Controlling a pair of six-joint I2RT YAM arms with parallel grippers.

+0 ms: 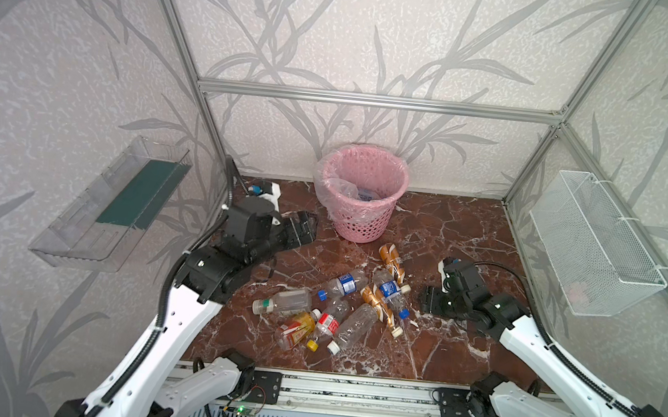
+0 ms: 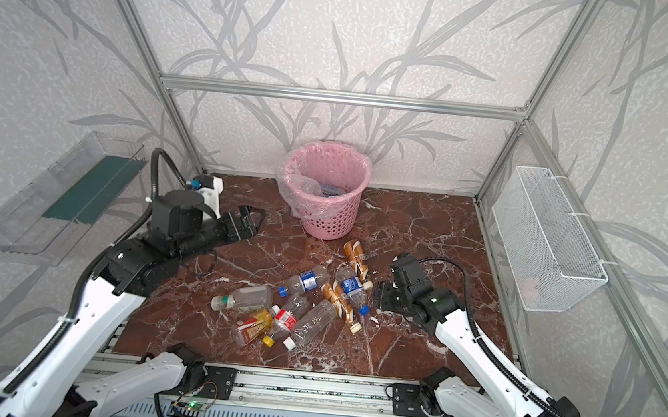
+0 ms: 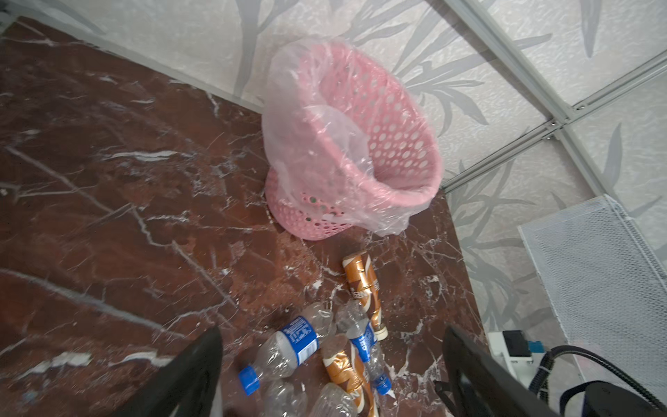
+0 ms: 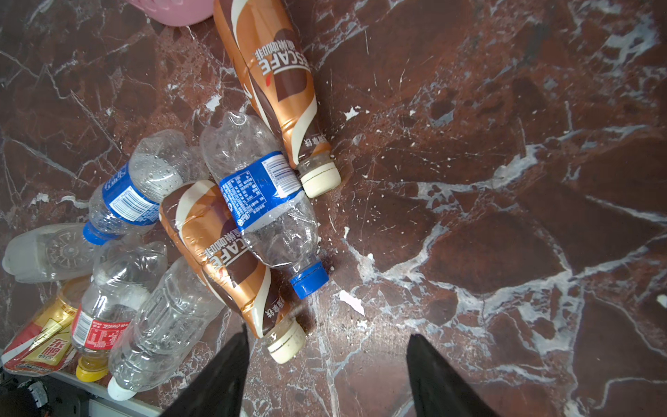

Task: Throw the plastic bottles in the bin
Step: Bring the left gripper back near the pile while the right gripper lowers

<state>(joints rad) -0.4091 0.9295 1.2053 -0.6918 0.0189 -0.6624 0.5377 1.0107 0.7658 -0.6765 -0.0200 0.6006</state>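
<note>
Several plastic bottles lie in a pile mid-table: two clear ones with blue labels (image 1: 346, 282) (image 4: 265, 196), orange-brown wrapped ones (image 1: 392, 261) (image 4: 223, 249), a red-labelled one (image 1: 327, 321) and plain clear ones (image 1: 354, 328). The pink bin (image 1: 360, 224) (image 2: 327, 221) (image 3: 393, 119) stands at the back with a clear liner; something blue-labelled lies inside. My left gripper (image 1: 305, 225) (image 2: 254, 220) (image 3: 332, 328) hangs open and empty, left of the bin. My right gripper (image 1: 426, 300) (image 2: 380, 295) (image 4: 328, 332) is open, low at the pile's right, with a cream bottle cap (image 4: 287, 343) beside one finger.
A clear acrylic tray (image 1: 111, 205) hangs on the left wall and a white wire basket (image 1: 596, 247) on the right wall. Aluminium frame posts stand at the back corners. The arms' mounting rail (image 1: 348, 394) runs along the front edge of the marble table (image 1: 467, 239).
</note>
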